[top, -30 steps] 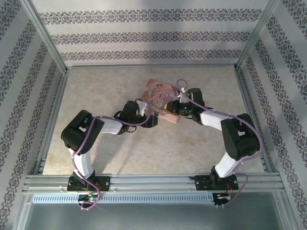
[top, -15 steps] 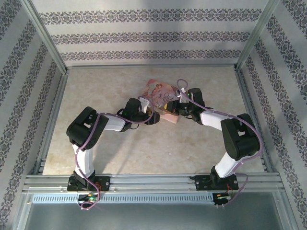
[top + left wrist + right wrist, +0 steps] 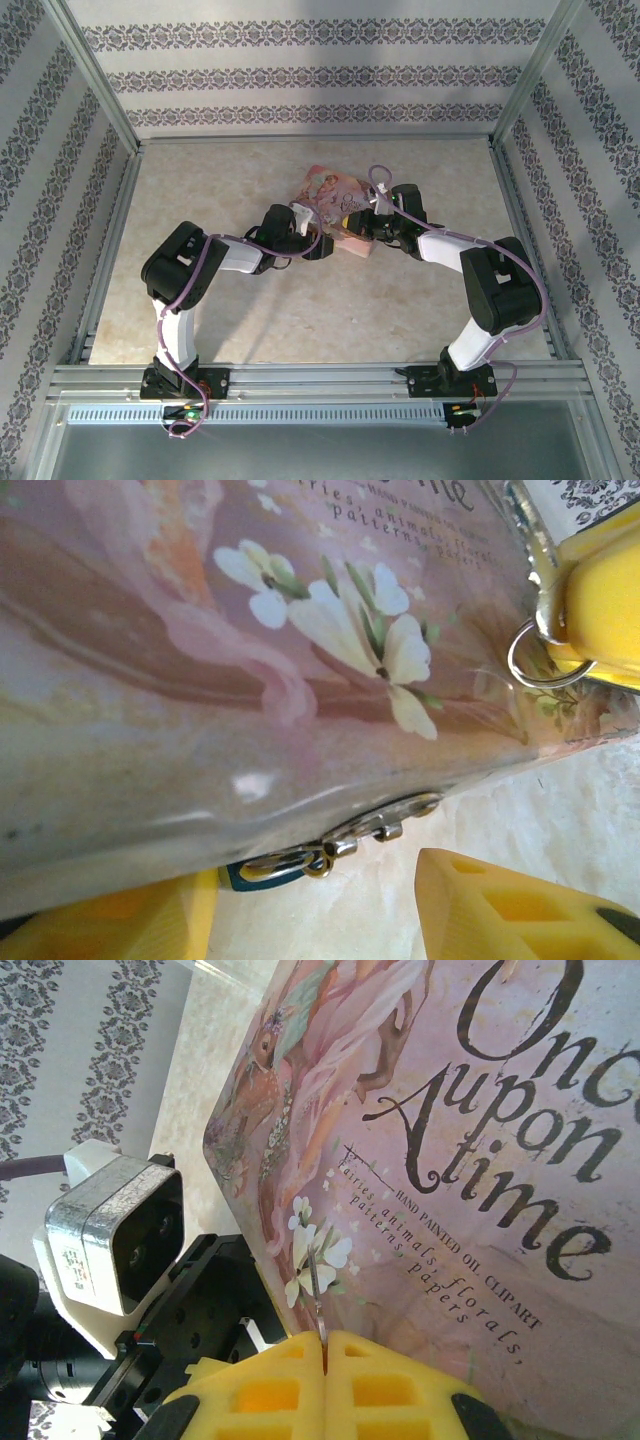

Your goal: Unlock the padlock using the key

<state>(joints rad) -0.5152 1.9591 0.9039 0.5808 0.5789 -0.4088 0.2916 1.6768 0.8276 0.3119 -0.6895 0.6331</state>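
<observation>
Our left pincer (image 3: 315,905) is half open, with one yellow finger on each side of the padlock (image 3: 240,876). The padlock is tiny and dark teal, with a silvery loop hooked on the clasp of the pink box (image 3: 200,660). Our right pincer (image 3: 325,1345) is squeezed tight on the thin key (image 3: 314,1295). The box says "Once Upon A time".

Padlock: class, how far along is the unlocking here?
Done: the right gripper pinches the key. In hand: the left gripper, open, straddles the padlock at the hasp of the pink box. To do: grip the padlock, insert the key, turn; the shackle looks closed.
</observation>
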